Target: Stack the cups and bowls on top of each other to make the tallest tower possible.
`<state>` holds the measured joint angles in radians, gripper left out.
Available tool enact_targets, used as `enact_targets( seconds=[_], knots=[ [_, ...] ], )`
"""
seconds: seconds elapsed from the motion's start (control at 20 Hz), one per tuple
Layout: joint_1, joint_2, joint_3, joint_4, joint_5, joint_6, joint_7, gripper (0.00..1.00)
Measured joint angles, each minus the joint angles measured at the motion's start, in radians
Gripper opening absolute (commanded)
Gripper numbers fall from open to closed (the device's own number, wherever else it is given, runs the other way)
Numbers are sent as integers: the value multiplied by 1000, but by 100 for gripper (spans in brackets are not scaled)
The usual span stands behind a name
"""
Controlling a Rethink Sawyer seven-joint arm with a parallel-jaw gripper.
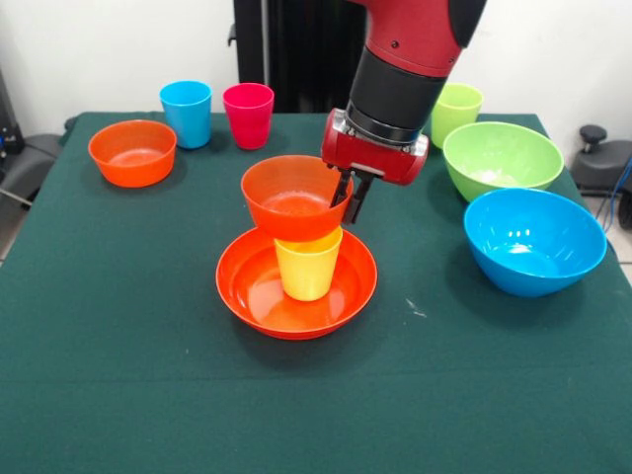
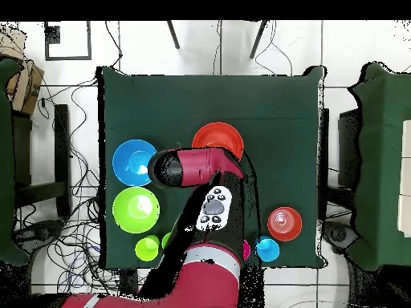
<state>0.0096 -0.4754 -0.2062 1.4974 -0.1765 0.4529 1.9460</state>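
Note:
A wide orange bowl [image 1: 243, 288] [image 2: 217, 133] sits mid-table with a yellow cup [image 1: 308, 269] standing in it. On top of that cup rests a small orange bowl [image 1: 289, 196], slightly tilted. My gripper [image 1: 349, 199] comes down from above and is shut on this bowl's right rim, one finger inside and one outside. In the overhead view the arm hides the gripper, the yellow cup and the small bowl.
A second small orange bowl [image 1: 132, 152] [image 2: 284, 224], a blue cup [image 1: 187, 114] [image 2: 267, 249] and a pink cup [image 1: 248, 115] stand at the far left. A light green cup [image 1: 456, 111] [image 2: 147, 248], lime bowl [image 1: 502, 158] [image 2: 135, 208] and blue bowl [image 1: 534, 240] [image 2: 134, 160] line the right side.

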Motion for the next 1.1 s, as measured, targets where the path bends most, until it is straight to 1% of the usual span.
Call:
enact_targets(
  seconds=[1.1],
  knots=[
    [0, 0, 0, 0, 20, 0, 0, 0]
  ],
)
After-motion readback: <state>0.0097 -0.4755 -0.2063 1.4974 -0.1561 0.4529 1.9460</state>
